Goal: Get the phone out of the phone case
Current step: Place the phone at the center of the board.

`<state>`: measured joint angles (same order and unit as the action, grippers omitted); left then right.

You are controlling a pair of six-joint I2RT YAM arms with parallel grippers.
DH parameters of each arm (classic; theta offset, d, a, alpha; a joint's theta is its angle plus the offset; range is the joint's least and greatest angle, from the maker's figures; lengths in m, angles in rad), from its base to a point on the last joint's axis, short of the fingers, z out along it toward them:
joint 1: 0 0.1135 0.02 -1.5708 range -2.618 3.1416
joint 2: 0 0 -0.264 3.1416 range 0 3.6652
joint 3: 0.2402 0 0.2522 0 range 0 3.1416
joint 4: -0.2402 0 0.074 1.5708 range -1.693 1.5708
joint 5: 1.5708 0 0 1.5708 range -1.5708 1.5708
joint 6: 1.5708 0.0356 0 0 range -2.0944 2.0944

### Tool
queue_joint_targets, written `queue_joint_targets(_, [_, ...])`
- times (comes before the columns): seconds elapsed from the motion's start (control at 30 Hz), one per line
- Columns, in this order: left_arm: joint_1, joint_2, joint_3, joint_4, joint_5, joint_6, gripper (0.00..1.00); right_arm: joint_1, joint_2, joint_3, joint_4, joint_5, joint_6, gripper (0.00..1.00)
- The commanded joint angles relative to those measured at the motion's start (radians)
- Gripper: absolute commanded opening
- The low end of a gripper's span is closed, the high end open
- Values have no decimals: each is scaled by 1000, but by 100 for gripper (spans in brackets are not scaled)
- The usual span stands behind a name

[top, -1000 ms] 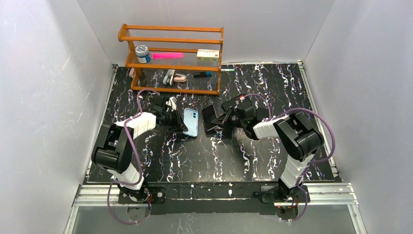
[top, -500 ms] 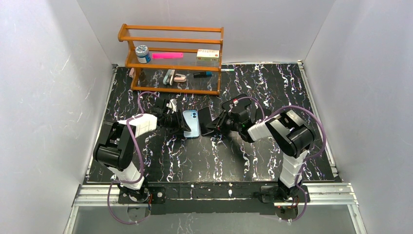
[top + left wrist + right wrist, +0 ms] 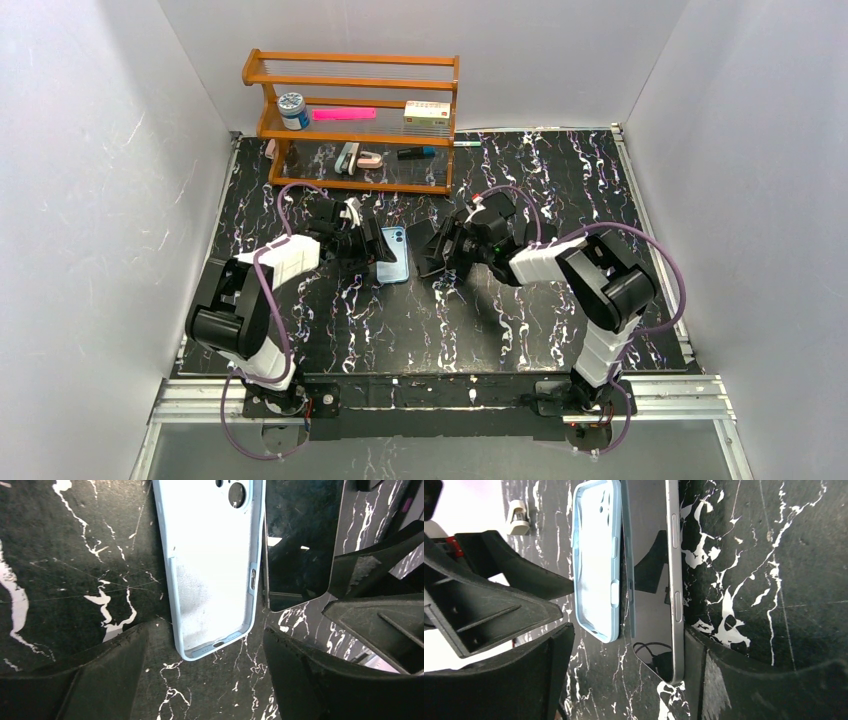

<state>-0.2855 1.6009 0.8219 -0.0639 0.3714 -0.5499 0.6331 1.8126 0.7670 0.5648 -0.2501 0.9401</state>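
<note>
The light-blue phone case lies on the black marbled table, hollow side up and empty. Right beside it is the phone, a dark glass slab with a silver edge, tilted, its lower corner against one finger of my right gripper. My left gripper is open just left of the case, whose bottom end sits between the fingers. My right gripper is open too, straddling the phone's end. The phone and the case lie side by side.
A wooden shelf stands at the back, holding a jar, a pink strip, a small box and small items below. White walls close in the table left, right and behind.
Both grippers went from shut to open, letting go of the case and the phone. The two arms came closer together, so the case and phone now sit side by side.
</note>
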Motion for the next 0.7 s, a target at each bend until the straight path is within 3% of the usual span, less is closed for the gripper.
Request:
queue_joint_targets(0.0, [2,-40,-45,-47,-78,30,84,24,2,36,-272,121,-143,84])
queue_joint_targets(0.43, [2,-19,-56,22,-55,-14,94,99,13,114,-502,233,-164,94])
queue_joint_targets(0.67, [3,-144,-66,-33,-110,29,98,113,-3,174,-643,207,-179,99])
